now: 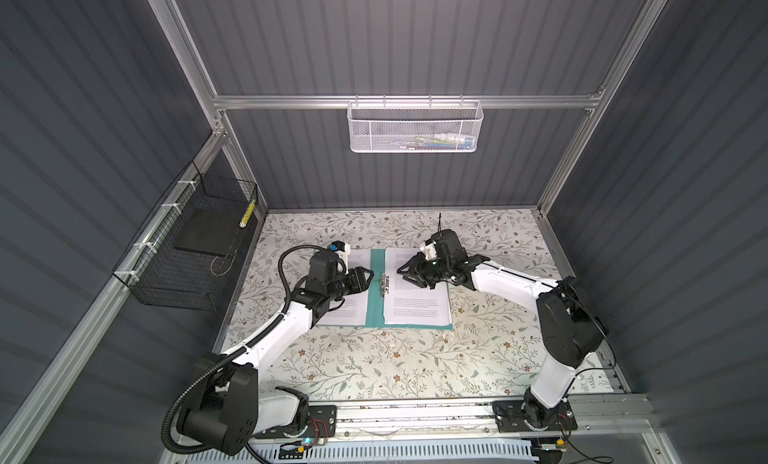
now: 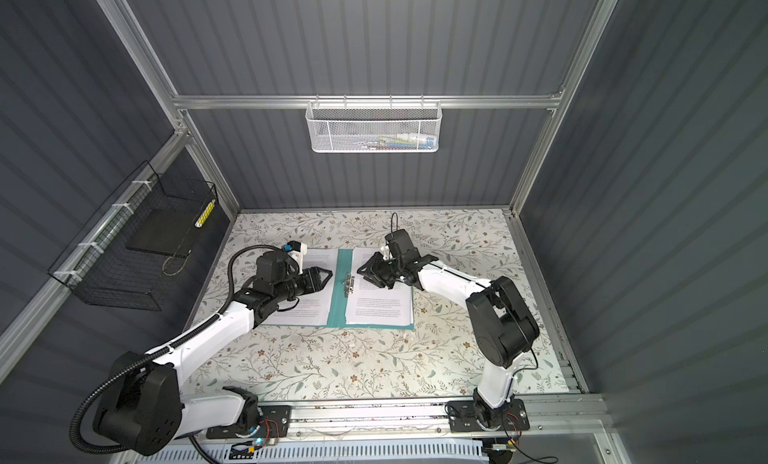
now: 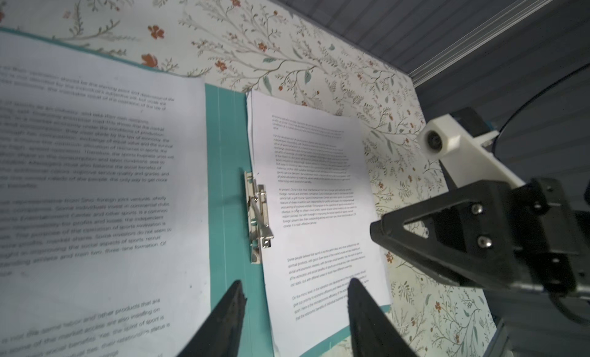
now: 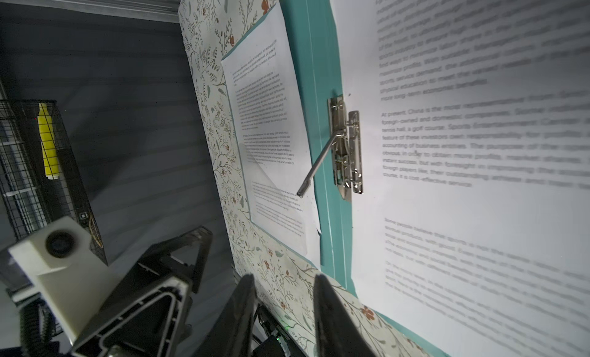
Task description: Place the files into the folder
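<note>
Since both top views look down on the whole cell, the layout reads easily: the folder point(image 1: 376, 304) lies open and flat on the floral table point(image 1: 374, 366) at frame centre, with its spine running up-down in the picture. The files point(image 1: 415, 310) lie on it. One sheet covers the right half; the left sheet point(image 1: 347, 312) is on the other half, partly under the left arm.

The left gripper point(image 1: 368, 277) hovers over the left sheet's inner edge. The right gripper point(image 1: 402, 273) hovers over the right sheet. Both point at the clip point(image 1: 384, 284) on the spine.

From above, neither jaw gap resolves. The wrist views settle it:
- Left gripper point(image 3: 295, 294): fingers apart, nothing between them, only folder and paper beyond.
- Right gripper point(image 4: 284, 291): parted too and empty, with table pattern showing through the gap.

Right wrist view only:
- The clip's lever point(image 4: 319, 162) stands up off the spine, angled out over the left sheet. From above it's a silver speck.
- A crease or overlap line crosses the left sheet; can't tell which.

The clip sits right at the right sheet's inner edge. Can't tell if it pinches the paper.

A black wire basket point(image 1: 187, 250) hangs at the picture's left wall.
</note>
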Robot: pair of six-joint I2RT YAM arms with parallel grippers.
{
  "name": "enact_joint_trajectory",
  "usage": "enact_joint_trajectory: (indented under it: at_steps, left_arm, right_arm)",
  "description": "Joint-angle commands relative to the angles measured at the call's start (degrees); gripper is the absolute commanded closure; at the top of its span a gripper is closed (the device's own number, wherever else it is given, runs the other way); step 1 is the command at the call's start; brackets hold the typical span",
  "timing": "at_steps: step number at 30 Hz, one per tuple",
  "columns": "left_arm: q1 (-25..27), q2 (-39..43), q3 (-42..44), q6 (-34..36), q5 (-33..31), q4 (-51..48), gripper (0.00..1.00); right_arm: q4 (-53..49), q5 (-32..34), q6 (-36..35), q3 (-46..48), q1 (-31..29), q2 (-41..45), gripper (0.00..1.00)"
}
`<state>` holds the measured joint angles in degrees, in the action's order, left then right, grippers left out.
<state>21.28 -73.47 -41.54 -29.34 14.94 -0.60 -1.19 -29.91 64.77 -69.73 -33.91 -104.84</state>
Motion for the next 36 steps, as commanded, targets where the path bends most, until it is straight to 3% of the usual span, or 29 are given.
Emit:
enact_joint_trajectory:
  at_steps: [1, 8, 21, 36]
  left_arm:
    - [-0.54, 0.87, 3.02, 2.0, -0.51, -3.09, 0.53]
    - [-0.8, -0.79, 8.07, 0.45, -0.1, 0.77, 0.63]
    - [-1.21, -2.17, 14.1, 0.34, -1.2, 3.86, 0.66]
    - [-1.41, -4.0, 13.42, 0.86, -0.96, 5.25, 0.66]
  right_arm:
    - [2.08, -1.88, 5.04, -3.03, -1.3, -3.93, 0.68]
    - [1.34, -2.87, 5.55, -8.05, -2.91, -9.79, 0.76]
    - [5.02, -4.65, 9.03, -8.34, -2.92, -14.25, 0.76]
    - [6.89, -5.78, 10.2, -9.36, -2.96, -17.06, 0.79]
